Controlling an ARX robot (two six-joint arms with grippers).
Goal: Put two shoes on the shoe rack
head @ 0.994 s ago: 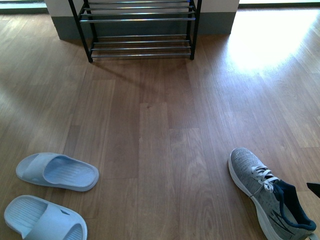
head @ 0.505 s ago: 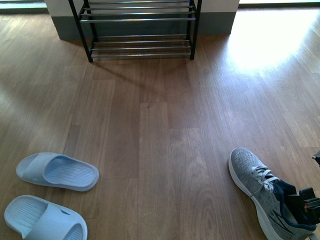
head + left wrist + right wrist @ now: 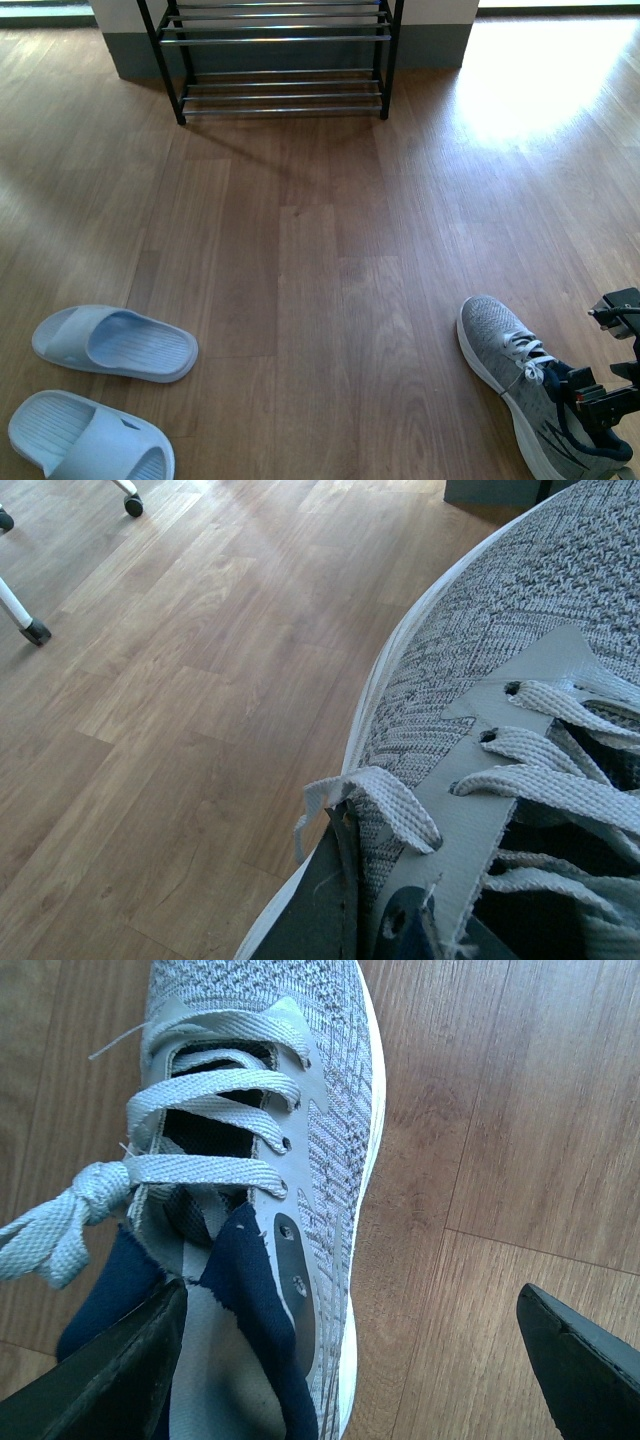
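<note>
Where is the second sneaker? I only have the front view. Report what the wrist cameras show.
Observer: The second sneaker fills the left wrist view, close up, with its knit toe and laces showing.
Operator: Now give me the right hand's spread.
Observer: The right hand is open. One finger is over the first sneaker's navy collar, the other over bare floor beyond its sole.

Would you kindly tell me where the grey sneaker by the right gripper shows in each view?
Front view: grey sneaker lower right.
Left wrist view: a grey sneaker close up; same one or not, cannot tell.
Right wrist view: the sneaker close up, navy collar beside one of the fingers.
Shared landmark: white laces.
</note>
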